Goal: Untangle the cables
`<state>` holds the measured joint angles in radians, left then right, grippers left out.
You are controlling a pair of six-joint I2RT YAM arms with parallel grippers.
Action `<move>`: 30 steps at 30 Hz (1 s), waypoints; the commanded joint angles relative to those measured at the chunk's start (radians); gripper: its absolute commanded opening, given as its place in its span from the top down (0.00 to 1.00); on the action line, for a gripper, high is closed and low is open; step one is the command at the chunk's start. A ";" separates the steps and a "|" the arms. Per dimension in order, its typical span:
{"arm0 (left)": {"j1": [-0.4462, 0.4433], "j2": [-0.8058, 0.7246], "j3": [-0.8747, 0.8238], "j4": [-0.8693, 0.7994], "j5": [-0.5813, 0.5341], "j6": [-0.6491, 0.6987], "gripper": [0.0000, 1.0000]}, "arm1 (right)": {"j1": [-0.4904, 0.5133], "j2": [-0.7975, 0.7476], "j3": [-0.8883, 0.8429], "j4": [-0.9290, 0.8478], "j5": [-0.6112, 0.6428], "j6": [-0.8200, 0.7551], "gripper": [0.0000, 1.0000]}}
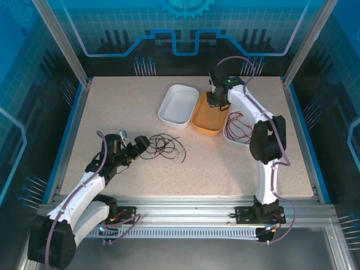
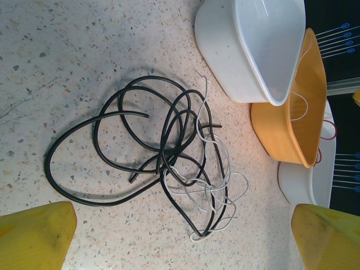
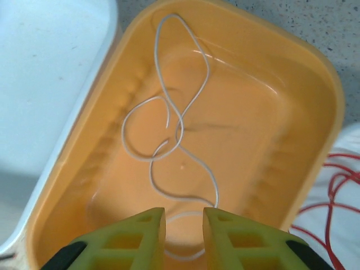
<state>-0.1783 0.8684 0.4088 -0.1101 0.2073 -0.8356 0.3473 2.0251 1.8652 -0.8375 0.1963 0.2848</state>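
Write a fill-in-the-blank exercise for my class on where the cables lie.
1. The middle tray, holding one white cable, is ___.
2. The right tray holds ___ cables.
3. The tangle on the table mixes white cable with ___ cable.
4. The tool beside the tangle, jaws wide, is the ___ one.

Missing words: orange; red; black; left.

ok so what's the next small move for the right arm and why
Probably move the right end effector from above the orange bin across to the tangle: its jaws stand slightly apart and the white cable lies loose on the bin floor, while a black and white tangle waits on the table.
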 commanded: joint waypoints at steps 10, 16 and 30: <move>0.008 0.013 -0.018 0.015 0.021 0.013 0.01 | 0.246 -0.393 -0.415 0.186 0.024 0.086 0.73; 0.008 0.026 -0.017 0.027 0.030 0.012 0.01 | 0.386 -0.399 -0.479 0.166 -0.012 0.186 0.72; 0.008 0.080 -0.022 0.077 0.046 0.000 0.01 | 0.527 -0.298 -0.565 0.192 -0.061 0.412 0.62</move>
<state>-0.1783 0.9348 0.4046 -0.0643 0.2195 -0.8364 0.8700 1.6981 1.3266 -0.6685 0.1520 0.6086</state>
